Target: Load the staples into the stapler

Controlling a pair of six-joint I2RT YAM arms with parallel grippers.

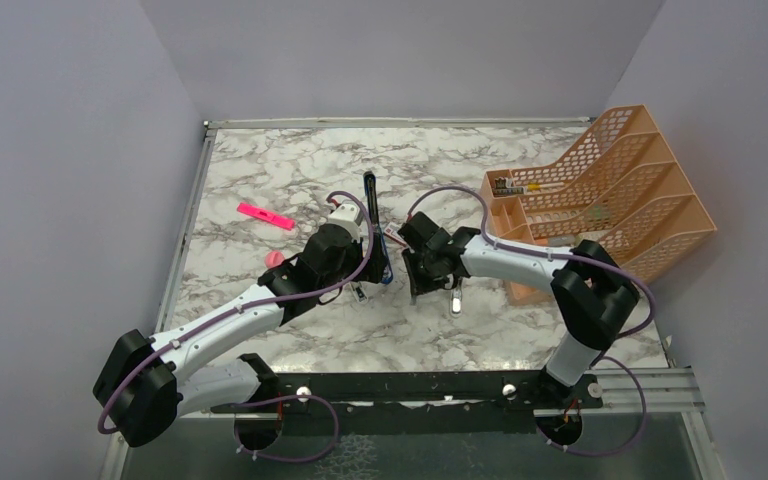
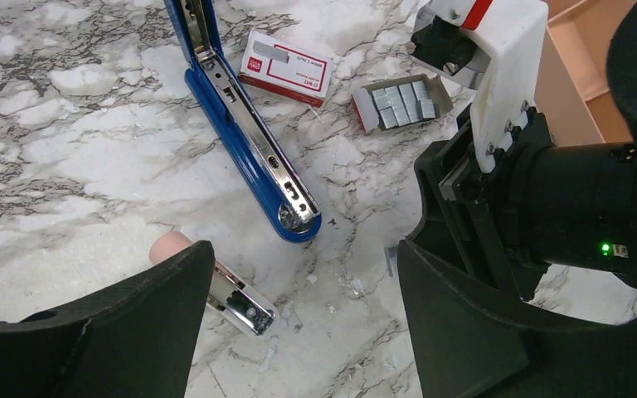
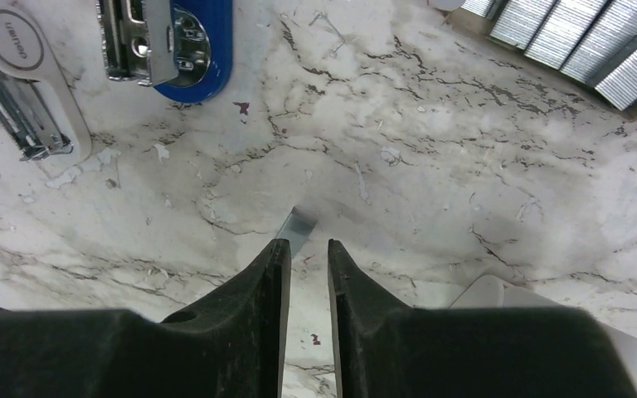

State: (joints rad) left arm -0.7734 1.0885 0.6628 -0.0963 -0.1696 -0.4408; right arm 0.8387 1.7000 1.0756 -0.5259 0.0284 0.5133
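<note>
The blue stapler (image 2: 249,141) lies hinged open on the marble, its silver rail facing up; its tip also shows in the right wrist view (image 3: 187,50). A short grey strip of staples (image 3: 297,230) lies flat on the table, just beyond my right gripper's left fingertip. My right gripper (image 3: 308,245) is open only by a narrow gap, with bare table showing between its fingers. More staples fill a small open tray (image 2: 402,101) beside the red-and-white box (image 2: 286,68). My left gripper (image 2: 305,249) hovers wide open and empty, just short of the stapler's tip.
A small white stapler (image 2: 232,298) with a pink end lies by my left finger. A pink marker (image 1: 265,215) and a pink eraser (image 1: 274,258) lie at the left. An orange file rack (image 1: 600,200) stands at the right. My two grippers (image 1: 355,275) (image 1: 428,285) are close together.
</note>
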